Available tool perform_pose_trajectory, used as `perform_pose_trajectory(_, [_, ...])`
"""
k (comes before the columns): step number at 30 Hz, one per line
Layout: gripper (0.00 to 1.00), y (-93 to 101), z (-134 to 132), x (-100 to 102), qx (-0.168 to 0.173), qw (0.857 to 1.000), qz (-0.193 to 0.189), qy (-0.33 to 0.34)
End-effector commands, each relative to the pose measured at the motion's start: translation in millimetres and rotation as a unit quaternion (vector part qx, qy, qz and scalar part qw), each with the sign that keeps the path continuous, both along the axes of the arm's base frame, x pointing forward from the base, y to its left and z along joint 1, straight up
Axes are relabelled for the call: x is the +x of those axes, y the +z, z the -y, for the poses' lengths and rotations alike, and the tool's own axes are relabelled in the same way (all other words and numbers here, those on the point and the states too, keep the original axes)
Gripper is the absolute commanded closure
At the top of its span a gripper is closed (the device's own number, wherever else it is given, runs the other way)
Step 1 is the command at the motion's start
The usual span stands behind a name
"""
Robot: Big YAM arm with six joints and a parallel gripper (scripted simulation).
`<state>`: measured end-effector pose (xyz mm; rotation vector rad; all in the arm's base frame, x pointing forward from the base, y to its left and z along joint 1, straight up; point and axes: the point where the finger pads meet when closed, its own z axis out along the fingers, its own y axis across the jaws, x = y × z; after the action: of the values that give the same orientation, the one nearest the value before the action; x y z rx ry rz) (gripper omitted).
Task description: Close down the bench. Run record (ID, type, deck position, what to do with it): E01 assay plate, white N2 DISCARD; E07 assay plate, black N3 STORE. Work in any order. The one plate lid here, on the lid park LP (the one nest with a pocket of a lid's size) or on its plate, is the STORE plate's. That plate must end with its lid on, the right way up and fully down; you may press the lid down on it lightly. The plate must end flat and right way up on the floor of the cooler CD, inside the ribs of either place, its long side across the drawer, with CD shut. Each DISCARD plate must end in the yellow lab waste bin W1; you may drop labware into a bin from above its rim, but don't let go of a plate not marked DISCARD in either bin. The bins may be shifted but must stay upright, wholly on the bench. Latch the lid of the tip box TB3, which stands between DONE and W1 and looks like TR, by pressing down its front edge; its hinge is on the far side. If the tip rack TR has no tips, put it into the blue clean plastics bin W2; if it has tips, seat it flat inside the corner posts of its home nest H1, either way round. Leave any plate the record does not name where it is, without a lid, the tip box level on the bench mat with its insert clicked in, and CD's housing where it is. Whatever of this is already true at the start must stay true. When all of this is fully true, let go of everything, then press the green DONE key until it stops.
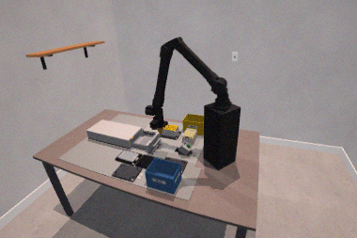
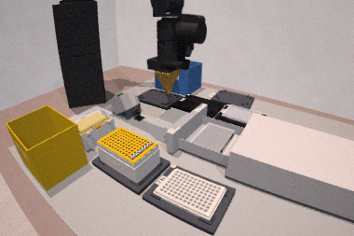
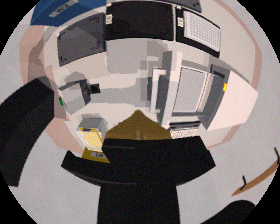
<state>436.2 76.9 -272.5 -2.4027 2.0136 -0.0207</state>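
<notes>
My gripper point(image 2: 168, 89) is shut and empty. It hangs above the mat between the open drawer of the cooler CD point(image 2: 206, 136) and the DONE key point(image 2: 125, 104), and it also shows in the wrist view point(image 3: 139, 124). The black plate point(image 2: 196, 104) lies on its nest beyond the drawer, and the white plate point(image 2: 238, 114) lies to its right. A flat dark grey piece sits on the lid park point(image 2: 156, 97). The tip rack TR point(image 2: 127, 148) has a yellow top and stands on a dark nest. The tip box TB3 point(image 2: 93, 125) stands next to the yellow bin W1 point(image 2: 42, 148).
The blue bin W2 point(image 2: 179, 76) stands behind the gripper. Another white plate point(image 2: 191, 194) lies on a near nest. The cooler housing point(image 2: 298, 156) fills the right side. The arm's black pedestal point(image 2: 79, 53) stands at the left. A bare dark nest point(image 2: 235, 99) lies at the far side.
</notes>
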Motion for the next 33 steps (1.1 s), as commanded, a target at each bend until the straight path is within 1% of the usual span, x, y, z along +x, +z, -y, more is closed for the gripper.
perform_pose_trajectory(1, [1.00, -1.9, -2, -6, 0.002, 1.000, 0.001, -0.005])
perform_pose_trajectory(2, [1.00, -0.5, -2, -5, 0.003, 1.000, 0.003, -0.005])
perform_pose_trajectory(3, [1.00, 4.6, -2, 4, 0.003, 1.000, 0.007, -0.002])
perform_pose_trajectory(33, [1.00, 4.6, -2, 4, 0.003, 1.000, 0.007, -0.002])
